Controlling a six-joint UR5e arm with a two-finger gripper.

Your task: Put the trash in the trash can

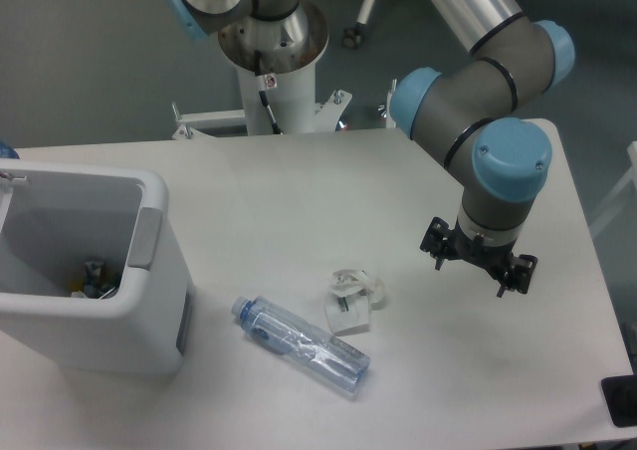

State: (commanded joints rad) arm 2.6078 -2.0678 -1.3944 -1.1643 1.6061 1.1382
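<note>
A clear bluish plastic bottle with a blue cap lies on its side on the white table, cap pointing up-left. Just up-right of the bottle sits a small white translucent scrap. The white trash can with a grey side panel stands at the left edge, with some small items at its bottom. My gripper hangs over the table's right part, well right of the scrap and apart from it. The wrist above leaves its black fingers in view.
The robot's base pedestal stands behind the table's far edge. A black object lies at the near right corner. The table's right edge runs close to the gripper.
</note>
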